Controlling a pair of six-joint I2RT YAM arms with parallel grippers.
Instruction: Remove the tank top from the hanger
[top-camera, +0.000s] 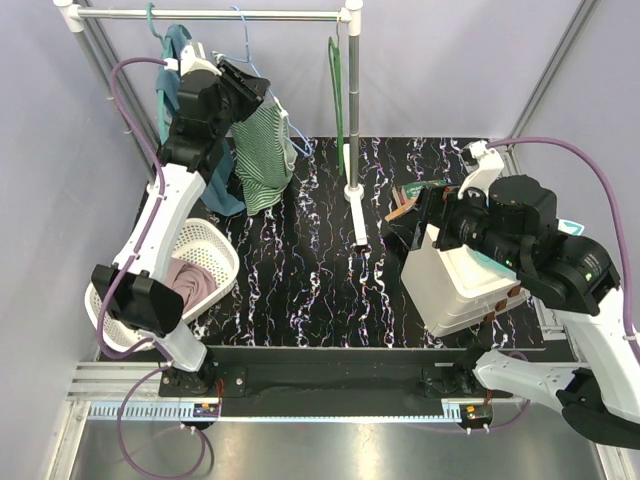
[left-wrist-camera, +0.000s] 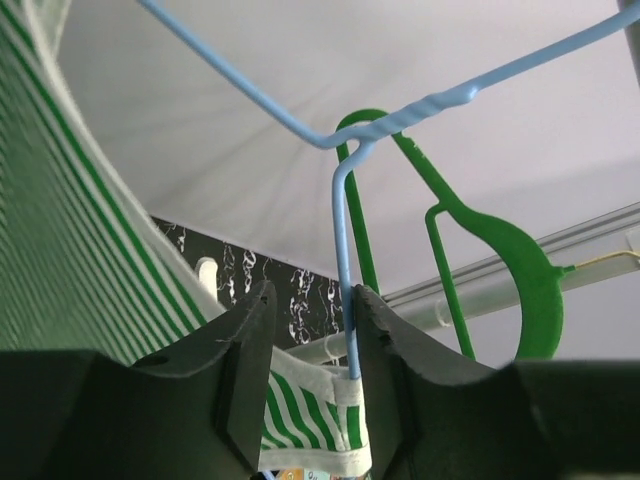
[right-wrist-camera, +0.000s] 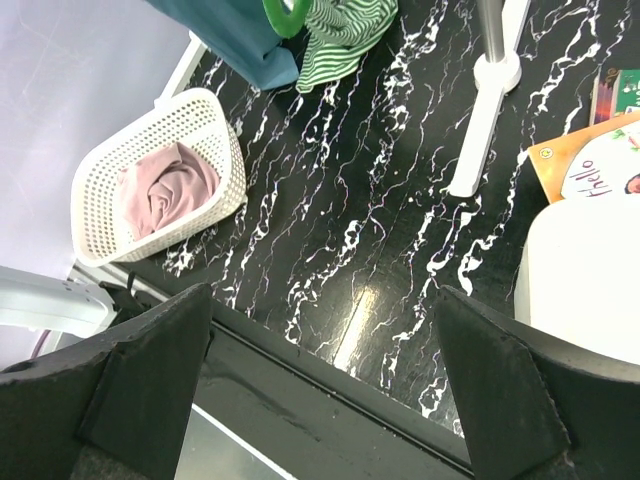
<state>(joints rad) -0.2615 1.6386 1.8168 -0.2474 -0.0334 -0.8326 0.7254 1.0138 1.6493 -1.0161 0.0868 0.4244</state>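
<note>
1. tank top (top-camera: 262, 150), the green and white striped one, hangs left of centre under the rail, off a blue wire hanger (top-camera: 243, 30). everything else goes near to far.
2. near left, a white laundry basket (top-camera: 215, 240) sits at the edge of the black marbled table (top-camera: 320, 270), with a pink garment (top-camera: 190, 280) bunched up inside.
3. near right, a white box (top-camera: 455, 285) sits on the table with the right arm over it. the right gripper (right-wrist-camera: 320, 380) is up in the air, its fingers (right-wrist-camera: 150, 370) spread wide and nothing between them.
4. in the middle, the rack's white post (top-camera: 352, 120) stands on a flat foot. an orange printed pack (right-wrist-camera: 590, 160) lies to the right of it, just beside the box.
5. at the far end the rail (top-camera: 220, 14) runs across the top, and a green hanger (top-camera: 337, 90) dangles from it just left of the post. a teal garment (top-camera: 175, 60) hangs at the far left, right beside the tank top.
6. the left gripper (left-wrist-camera: 310, 310) is up at the blue hanger. the wire runs up between the two fingers and rests against one finger (left-wrist-camera: 375, 330), with a gap to the other. so the jaws are a little apart and not clamped. a white-edged striped hem shows at the wire, low between the fingers.
</note>
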